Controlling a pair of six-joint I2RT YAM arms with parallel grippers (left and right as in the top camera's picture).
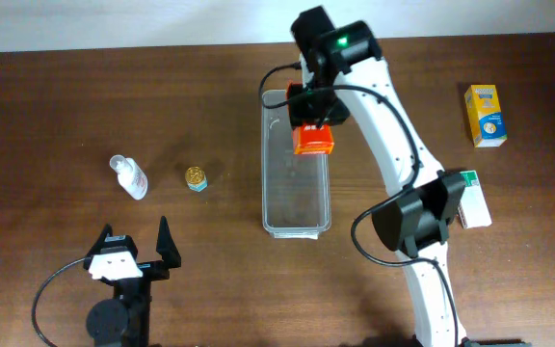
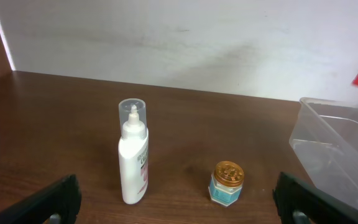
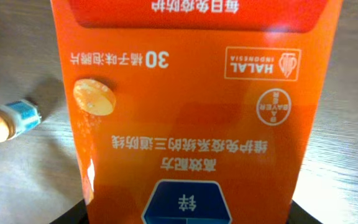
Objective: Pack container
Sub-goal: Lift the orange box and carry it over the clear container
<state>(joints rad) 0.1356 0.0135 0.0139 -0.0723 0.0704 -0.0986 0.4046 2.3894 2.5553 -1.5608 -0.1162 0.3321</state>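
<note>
The container (image 1: 297, 198), a long clear plastic bin, lies in the middle of the table; its far left corner shows in the left wrist view (image 2: 337, 146). My right gripper (image 1: 313, 118) is shut on an orange box (image 1: 313, 140) and holds it over the container's far half. The box fills the right wrist view (image 3: 191, 112). My left gripper (image 1: 133, 249) is open and empty near the front edge. It faces a white bottle (image 2: 133, 158) and a small gold-lidded jar (image 2: 227, 182).
The white bottle (image 1: 129, 176) and the small jar (image 1: 196, 178) stand left of the container. A yellow box (image 1: 485, 116) lies at the far right. A white and green box (image 1: 472, 200) lies by the right arm's elbow.
</note>
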